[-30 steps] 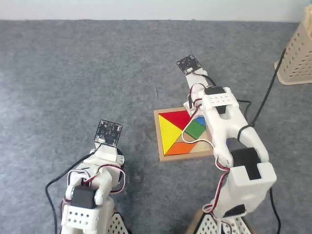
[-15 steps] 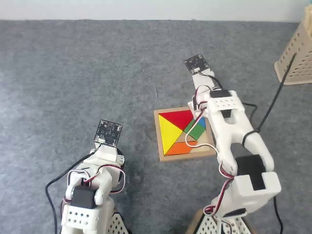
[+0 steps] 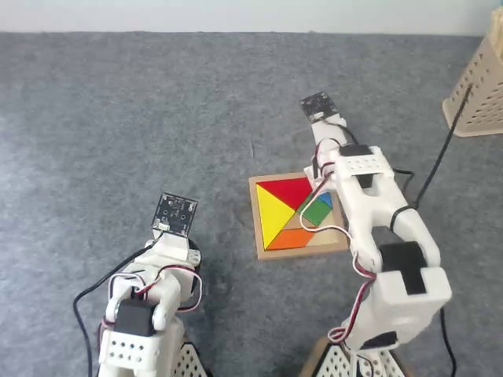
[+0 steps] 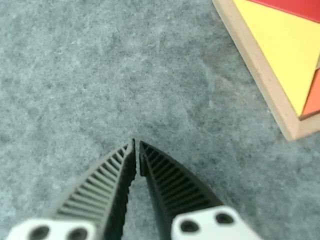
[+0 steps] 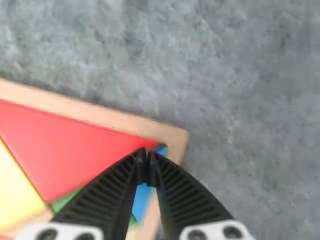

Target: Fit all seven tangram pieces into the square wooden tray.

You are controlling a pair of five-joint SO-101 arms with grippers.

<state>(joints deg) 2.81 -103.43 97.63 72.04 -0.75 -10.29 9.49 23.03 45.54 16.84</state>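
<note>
The square wooden tray (image 3: 262, 253) lies on the grey carpet at centre right. In it I see a red triangle (image 3: 284, 191), a yellow triangle (image 3: 272, 216), an orange piece (image 3: 292, 238), a green piece (image 3: 317, 211) and a blue piece (image 3: 324, 198). The right arm (image 3: 361, 169) hangs over the tray's right side and hides part of it. My right gripper (image 5: 145, 156) is shut, its tips over the tray corner where the red triangle (image 5: 75, 152) meets the blue piece (image 5: 144, 194). My left gripper (image 4: 136, 145) is shut with nothing in it, over bare carpet short of the tray's rim (image 4: 257, 75).
A beige perforated basket (image 3: 481, 78) stands at the far right edge, with a black cable (image 3: 435, 153) running down from it past the right arm. The left arm (image 3: 149, 298) sits at the lower left. Open carpet stretches to the left and behind the tray.
The right arm has swung a little to the right over the tray's right side, and its cable shifted with it. The left arm has kept still.
</note>
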